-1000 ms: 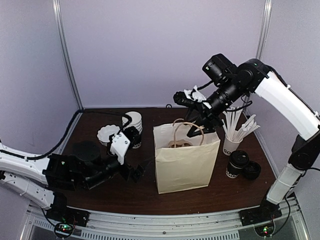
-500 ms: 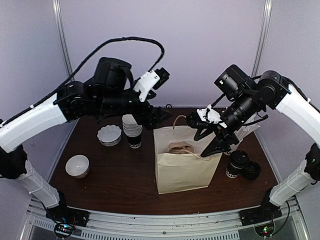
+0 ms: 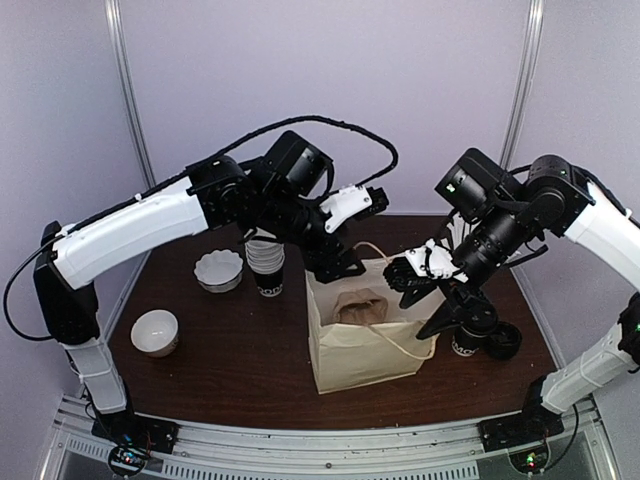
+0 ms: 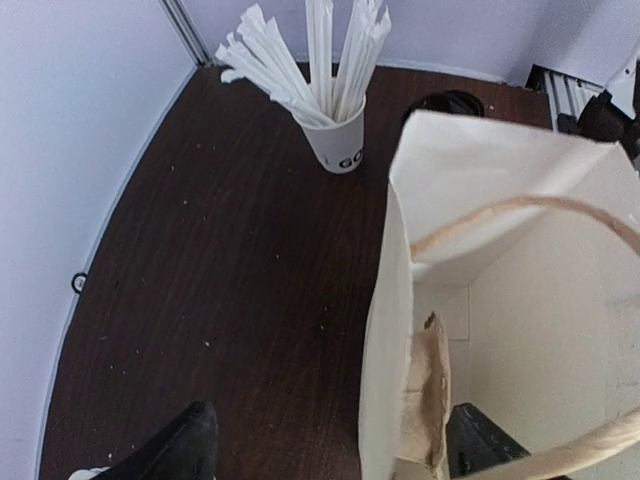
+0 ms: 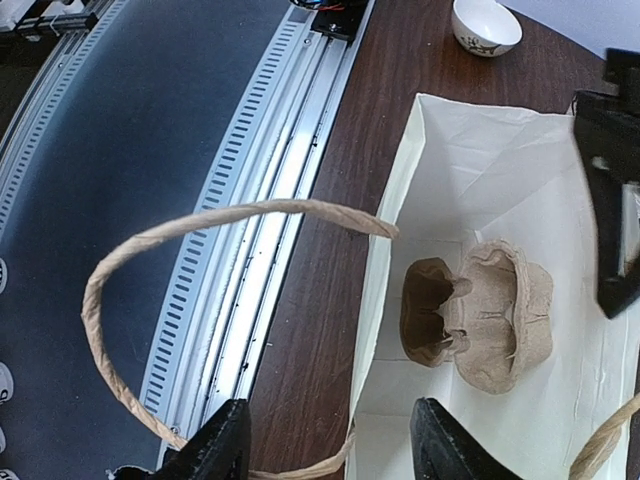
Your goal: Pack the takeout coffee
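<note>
Takeout coffee (image 3: pixel 462 346): we find it in the lower right of the overhead view, standing on the table (image 3: pixel 230 370) just right of the paper bag (image 3: pixel 365 350) and outside it. The right gripper covers most of it. What shows stands upright, with the long axis vertical, the lid end up and the white lettering facing the near edge.
Loose black lid (image 3: pixel 504 341): lies flat just beside the coffee, on its right.
Paper bag: upright, mouth open upward; a pulp cup carrier (image 5: pixel 497 315) lies on its floor.
Left gripper (image 3: pixel 335 264): at the bag's upper left rim. In its wrist view we see the jaws spread wide, one finger (image 4: pixel 186 446) outside the bag wall and the other inside; they grip nothing.
Right gripper (image 3: pixel 428 298): at the bag's right rim. We see the jaws wide apart, the fingers (image 5: pixel 216 440) on either side of the rim, and the handle (image 5: pixel 235 210) loop flopped outward over the bag's near side; nothing is clamped.
White cup of sticks (image 4: pixel 338 140): upper middle of the left wrist view, upright beyond the bag.
Stack of cups (image 3: pixel 265 262): left of the bag, under the left arm.
Bowls: fluted white bowl (image 3: pixel 218 269) at centre left; small white bowl (image 3: pixel 155 332) at lower left.
</note>
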### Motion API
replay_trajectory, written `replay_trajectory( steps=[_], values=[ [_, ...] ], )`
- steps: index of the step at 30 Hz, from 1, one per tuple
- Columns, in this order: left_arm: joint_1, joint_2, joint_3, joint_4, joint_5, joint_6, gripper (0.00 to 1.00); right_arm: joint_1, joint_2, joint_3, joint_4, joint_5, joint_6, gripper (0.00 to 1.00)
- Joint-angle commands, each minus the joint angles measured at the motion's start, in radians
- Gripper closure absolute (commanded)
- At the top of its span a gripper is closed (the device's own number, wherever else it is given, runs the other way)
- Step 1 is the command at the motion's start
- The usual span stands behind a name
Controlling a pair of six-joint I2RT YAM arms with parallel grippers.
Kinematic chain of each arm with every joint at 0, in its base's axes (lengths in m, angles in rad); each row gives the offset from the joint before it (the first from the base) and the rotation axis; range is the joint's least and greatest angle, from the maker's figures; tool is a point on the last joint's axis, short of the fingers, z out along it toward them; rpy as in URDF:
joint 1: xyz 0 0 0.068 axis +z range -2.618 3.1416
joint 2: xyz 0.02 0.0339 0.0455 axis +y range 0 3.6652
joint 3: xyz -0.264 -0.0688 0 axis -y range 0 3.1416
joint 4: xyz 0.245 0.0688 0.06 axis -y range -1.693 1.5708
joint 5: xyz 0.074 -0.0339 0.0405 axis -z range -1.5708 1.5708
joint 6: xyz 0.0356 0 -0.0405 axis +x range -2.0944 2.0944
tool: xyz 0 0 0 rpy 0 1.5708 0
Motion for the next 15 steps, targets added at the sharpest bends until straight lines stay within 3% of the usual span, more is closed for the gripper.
replay_trajectory(
  steps=[1, 5, 6, 7, 8, 9, 15],
  values=[
    [0.033, 0.070, 0.110, -0.010, 0.108, 0.044, 0.23, 0.015, -0.015, -0.022, -0.037, 0.017, -0.018, 0.42],
    [0.044, 0.123, 0.198, -0.058, 0.196, 0.062, 0.52, 0.018, 0.000, 0.004, -0.051, 0.019, -0.017, 0.43],
    [0.045, 0.132, 0.216, -0.071, 0.216, 0.067, 0.64, 0.018, 0.002, 0.011, -0.048, 0.023, -0.016, 0.43],
    [0.045, 0.135, 0.228, -0.074, 0.232, 0.071, 0.85, 0.018, 0.002, 0.016, -0.043, 0.033, -0.014, 0.43],
    [0.045, 0.133, 0.231, -0.069, 0.239, 0.072, 0.96, 0.017, 0.004, 0.025, -0.033, 0.049, -0.010, 0.43],
    [0.045, 0.127, 0.230, -0.061, 0.239, 0.072, 1.00, 0.016, 0.007, 0.039, -0.016, 0.066, -0.003, 0.44],
    [0.046, 0.058, 0.234, -0.018, 0.193, 0.125, 1.00, -0.023, 0.055, 0.179, 0.019, 0.074, 0.035, 0.44]
  ],
)
